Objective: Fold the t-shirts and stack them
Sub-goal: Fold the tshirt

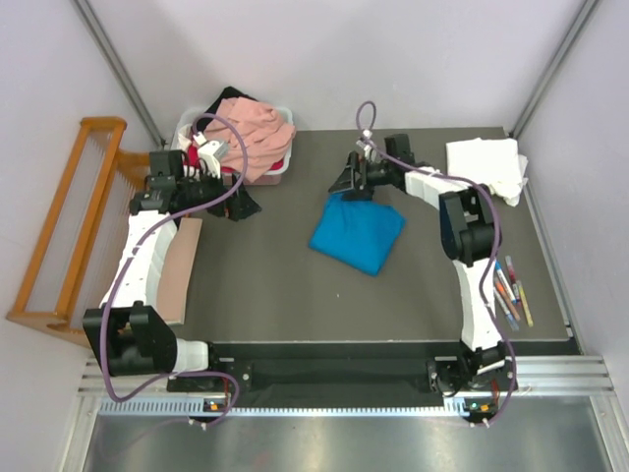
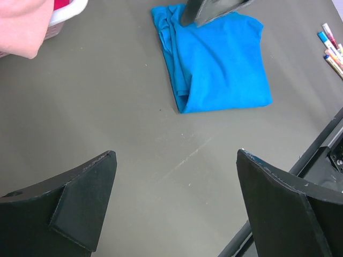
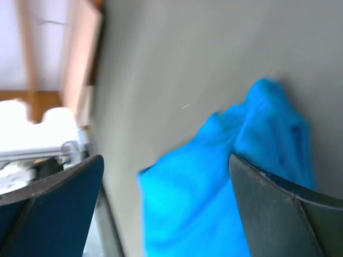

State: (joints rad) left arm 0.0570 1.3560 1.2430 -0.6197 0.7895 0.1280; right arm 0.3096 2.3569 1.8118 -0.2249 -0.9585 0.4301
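A folded bright blue t-shirt lies on the grey table top; it also shows in the left wrist view and, blurred, in the right wrist view. My right gripper hovers over its far edge, jaws open and empty. My left gripper is open and empty over bare table, near the tub. A salmon-pink t-shirt is heaped in the white tub with red and black cloth under it. A white t-shirt lies folded at the far right.
A wooden slatted rack stands off the table's left edge. A brown board lies by the left arm. Several markers lie at the right edge, also in the left wrist view.
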